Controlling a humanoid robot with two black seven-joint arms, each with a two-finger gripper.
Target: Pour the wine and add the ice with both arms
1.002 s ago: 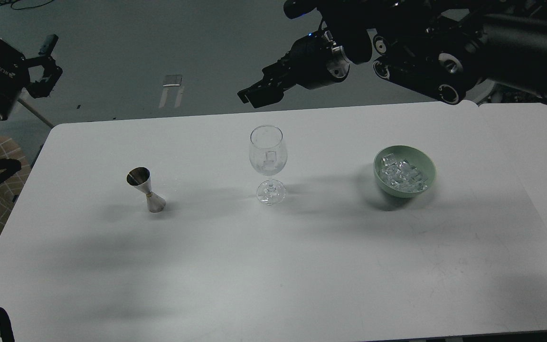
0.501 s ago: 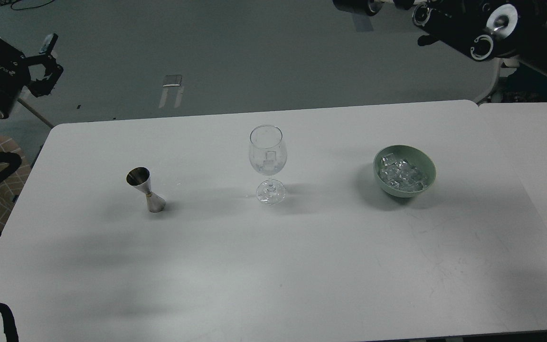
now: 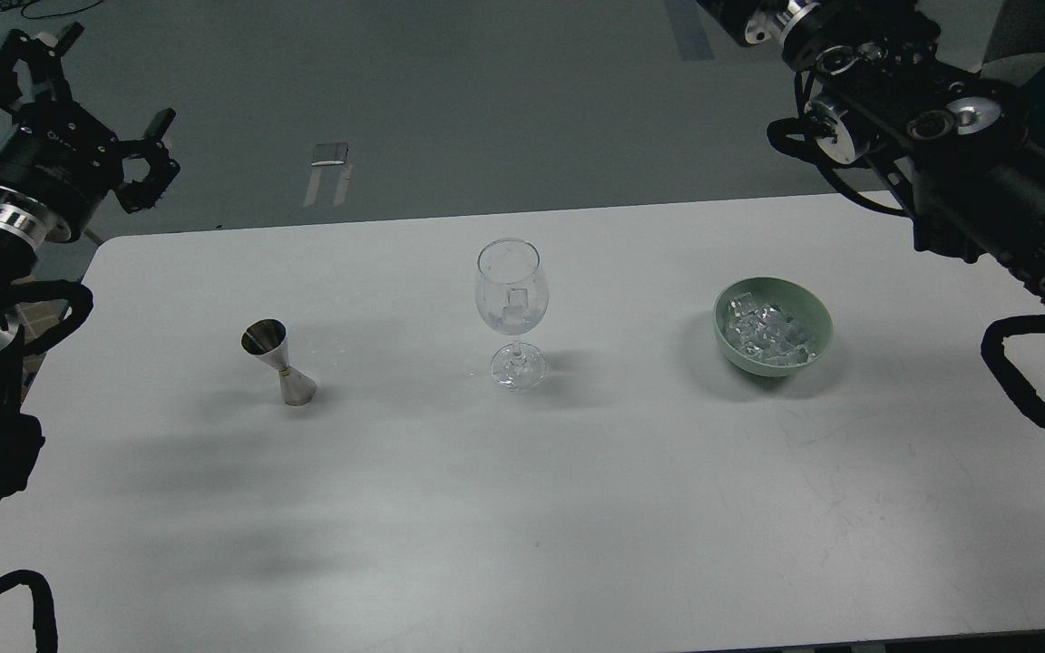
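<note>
Ice (image 3: 770,332) in bowl (image 3: 816,307) (green)

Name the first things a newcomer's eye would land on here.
The clear wine glass standing upright mid-table with an ice cube in its bowl, flanked by a steel jigger to its left and a green bowl heaped with ice to its right. Two black arms frame the scene; the left gripper is raised off the table's far-left corner.

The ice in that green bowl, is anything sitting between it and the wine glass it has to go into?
Nothing visible. The ice lies in the green bowl, and only bare white table separates it from the wine glass. The metal jigger stands on the glass's other side.
</note>
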